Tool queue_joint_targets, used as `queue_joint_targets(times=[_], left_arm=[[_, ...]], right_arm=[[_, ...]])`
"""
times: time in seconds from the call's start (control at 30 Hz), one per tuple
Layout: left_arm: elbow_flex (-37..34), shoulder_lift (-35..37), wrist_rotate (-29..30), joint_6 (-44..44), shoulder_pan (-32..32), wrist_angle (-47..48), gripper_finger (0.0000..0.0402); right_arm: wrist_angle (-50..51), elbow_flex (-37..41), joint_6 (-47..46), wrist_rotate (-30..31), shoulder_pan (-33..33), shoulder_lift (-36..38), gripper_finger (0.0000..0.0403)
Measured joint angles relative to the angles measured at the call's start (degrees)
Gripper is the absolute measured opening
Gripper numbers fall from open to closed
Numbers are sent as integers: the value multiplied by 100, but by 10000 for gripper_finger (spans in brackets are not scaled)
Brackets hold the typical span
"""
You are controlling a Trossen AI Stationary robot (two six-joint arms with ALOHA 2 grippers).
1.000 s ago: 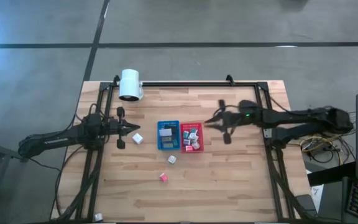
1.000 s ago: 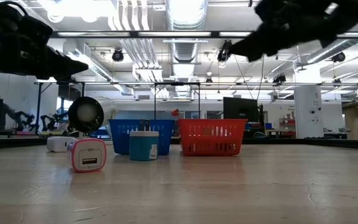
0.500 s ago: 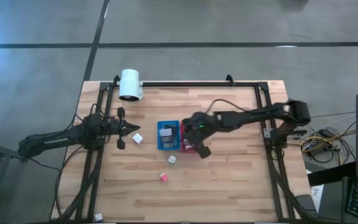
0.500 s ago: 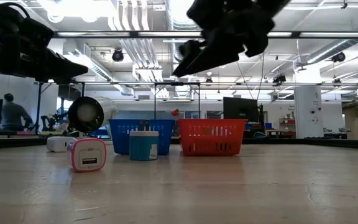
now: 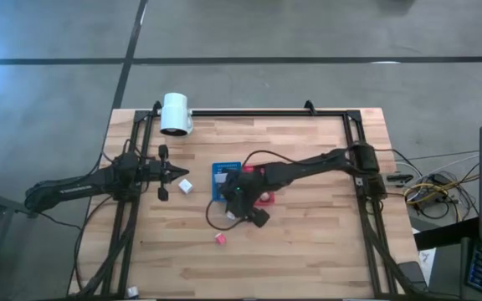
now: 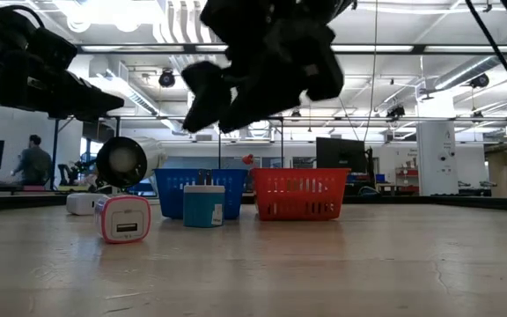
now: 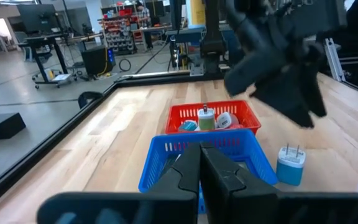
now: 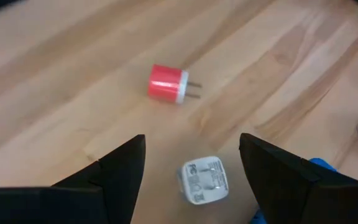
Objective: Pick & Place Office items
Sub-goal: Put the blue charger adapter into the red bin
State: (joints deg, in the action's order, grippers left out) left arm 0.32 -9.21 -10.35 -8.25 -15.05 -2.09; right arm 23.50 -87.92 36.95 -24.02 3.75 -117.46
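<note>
Bright ceiling strip lights glare overhead — moving right arm (image 6: 262, 66) blurred.

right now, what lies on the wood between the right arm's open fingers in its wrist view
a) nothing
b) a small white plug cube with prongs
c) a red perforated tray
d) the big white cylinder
b: the right wrist view shows the small white plug cube lying on the wooden table between the two open dark fingers, with a pink plug cube farther off.
</note>
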Motion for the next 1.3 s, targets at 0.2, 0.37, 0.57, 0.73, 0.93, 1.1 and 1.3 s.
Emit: queue_joint_targets(times=[0.2,0.37,0.57,0.73,0.93,1.1,1.3], left_arm=[[0,0,38,-25,0,0,12],[0,0,44,43,0,9,12],[0,0,46,153,0,48,12],[0,0,46,212,2,55,12],[0,-2,50,217,2,63,12],[0,-4,52,232,2,68,12],[0,-4,58,254,2,70,12]], right_arm=[[425,-490,327,368,-17,-531,256],[913,-857,589,604,-15,-927,253],[1191,-1165,596,594,-11,-1225,242],[1260,-1192,644,600,-11,-1292,215],[1288,-1192,627,604,-5,-1268,139],[1356,-1186,495,561,0,-1235,138],[1500,-1158,49,-101,-6,-865,138]])
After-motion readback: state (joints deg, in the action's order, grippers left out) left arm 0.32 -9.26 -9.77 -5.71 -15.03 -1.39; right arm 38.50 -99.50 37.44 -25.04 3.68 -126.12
